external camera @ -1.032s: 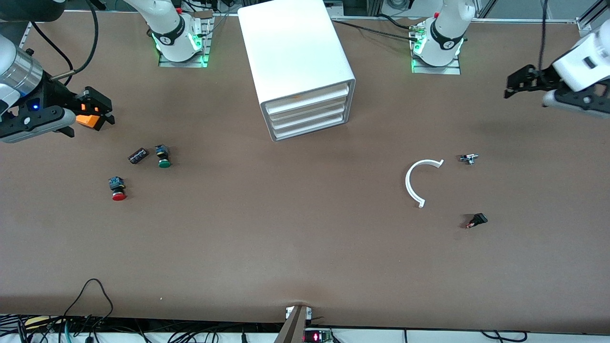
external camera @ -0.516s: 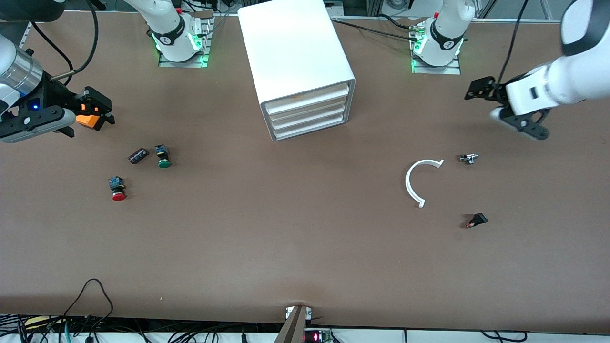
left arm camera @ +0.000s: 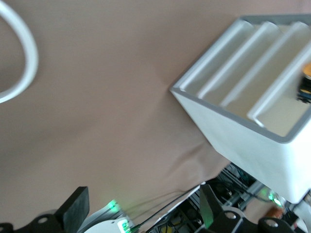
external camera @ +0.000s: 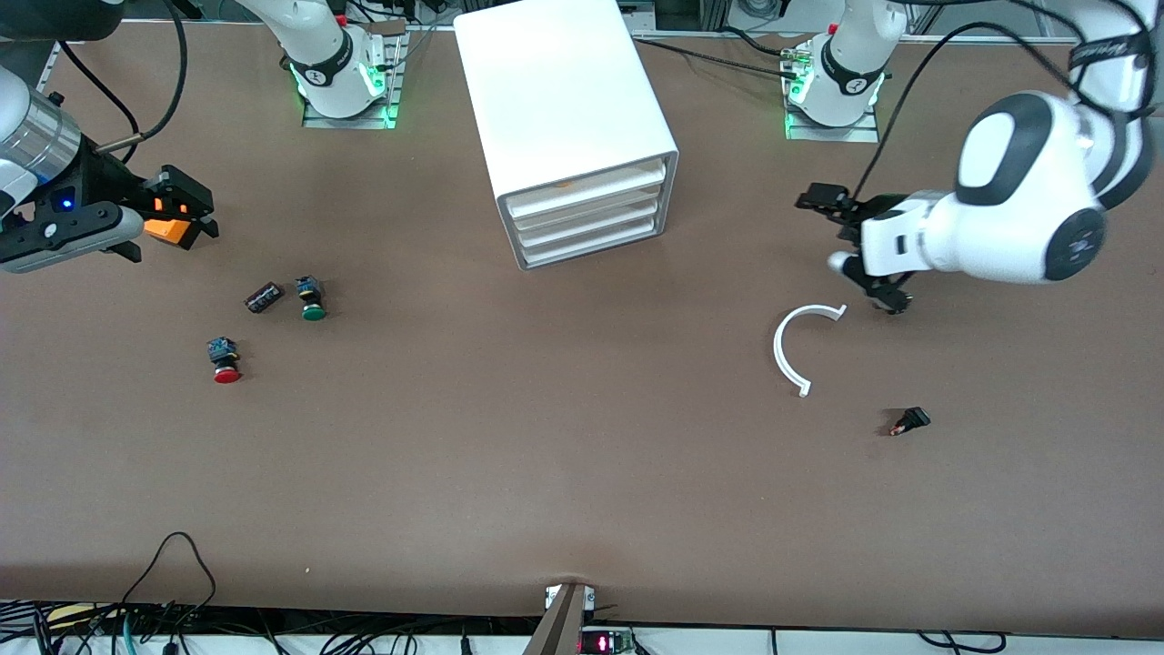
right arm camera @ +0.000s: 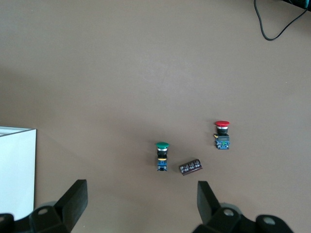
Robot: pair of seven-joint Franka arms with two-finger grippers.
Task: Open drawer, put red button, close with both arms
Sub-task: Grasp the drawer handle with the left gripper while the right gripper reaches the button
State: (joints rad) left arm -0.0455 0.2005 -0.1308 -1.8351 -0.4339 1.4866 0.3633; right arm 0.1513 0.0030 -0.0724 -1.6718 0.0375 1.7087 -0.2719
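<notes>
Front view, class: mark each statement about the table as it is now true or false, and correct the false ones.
1. All cabinet drawers are shut. True.
2. The red button lies in the drawer. False: it lies on the table, toward the right arm's end.
3. The green button lies farther from the front camera than the red one. True.
4. The left gripper holds the white arc. False: it is open and empty, over the table near the arc.
5. The right gripper is open. True.
</notes>
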